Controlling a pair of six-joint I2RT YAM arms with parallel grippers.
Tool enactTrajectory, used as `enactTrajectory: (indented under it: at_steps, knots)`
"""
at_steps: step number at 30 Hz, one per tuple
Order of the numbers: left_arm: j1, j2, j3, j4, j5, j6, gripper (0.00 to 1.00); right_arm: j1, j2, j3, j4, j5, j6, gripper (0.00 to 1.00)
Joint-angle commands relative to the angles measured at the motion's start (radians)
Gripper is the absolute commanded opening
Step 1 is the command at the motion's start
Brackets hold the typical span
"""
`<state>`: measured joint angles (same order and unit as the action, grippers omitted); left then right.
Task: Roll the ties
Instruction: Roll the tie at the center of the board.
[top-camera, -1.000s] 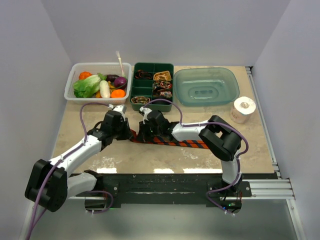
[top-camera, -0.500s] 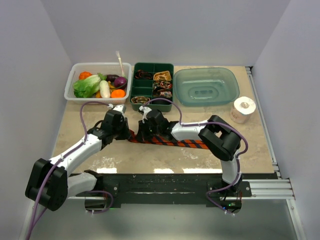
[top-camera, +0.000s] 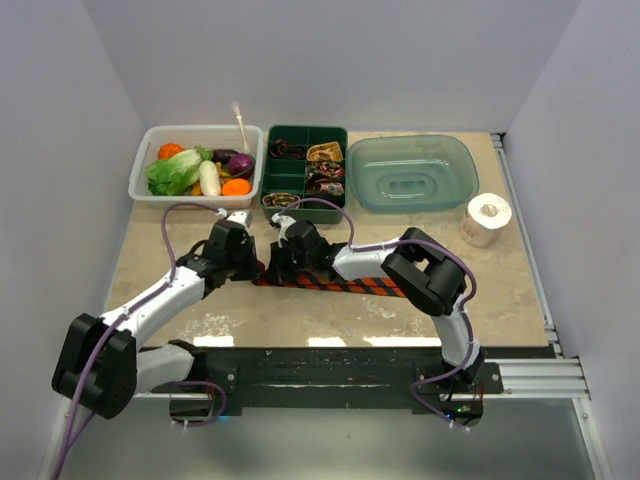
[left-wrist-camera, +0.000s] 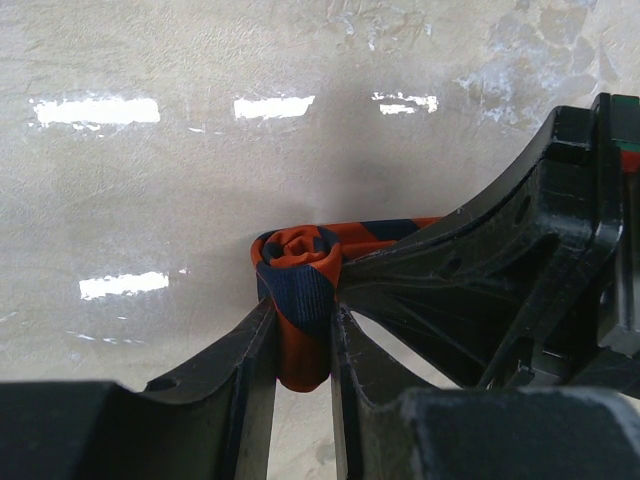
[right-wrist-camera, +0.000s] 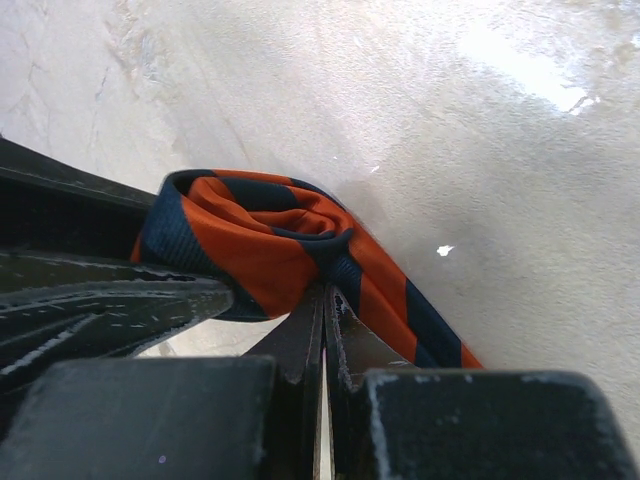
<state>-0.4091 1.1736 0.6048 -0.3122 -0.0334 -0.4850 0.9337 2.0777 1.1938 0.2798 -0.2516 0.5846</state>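
Rolling is under way at the middle of the bench (top-camera: 500, 290), just on the near side of the green divided tray (top-camera: 264, 175); the striped tie (left-wrist-camera: 300, 300) has its left end wound into a small tight coil, while the rest lies flat and trails rightward across the bench; the left fingers (left-wrist-camera: 245, 370) straddle the coil and grasp it from both sides, probably to keep the turns from springing loose; the right fingers (right-wrist-camera: 300, 350) are clenched tight together, tips tucked against the outer side of the coil, where the flat length leaves it; whether a fold of cloth is nipped between them cannot be told; most of the length is not yet wound, so this tie looks early in its roll; other coiled ties (top-camera: 325, 152) sit in the tray's compartments, which suggests where this one belongs once finished; the likely hazard is the coil skewing as it travels right.
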Motion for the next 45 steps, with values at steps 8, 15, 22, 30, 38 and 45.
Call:
enactTrajectory:
  at_steps: [8, 15, 22, 30, 38, 45]
  knots:
    - [-0.075, 0.063, 0.127, -0.122, -0.126, 0.025, 0.00, 0.020, 0.030, 0.049, -0.031, 0.006, 0.000, 0.00]
    - [-0.129, 0.116, 0.167, -0.174, -0.214, 0.016, 0.00, 0.020, 0.027, 0.059, -0.044, 0.003, -0.002, 0.00]
    - [-0.155, 0.138, 0.187, -0.197, -0.257, 0.010, 0.00, 0.020, 0.038, 0.087, -0.053, -0.018, 0.003, 0.00]
    - [-0.174, 0.155, 0.217, -0.258, -0.322, 0.008, 0.00, 0.017, -0.045, 0.070, -0.093, -0.002, 0.011, 0.00]
    - [-0.178, 0.156, 0.234, -0.297, -0.353, 0.006, 0.00, 0.002, -0.120, 0.073, -0.194, 0.061, -0.023, 0.00]
    - [-0.191, 0.172, 0.247, -0.324, -0.369, 0.005, 0.00, -0.036, -0.188, 0.003, -0.202, 0.095, -0.025, 0.00]
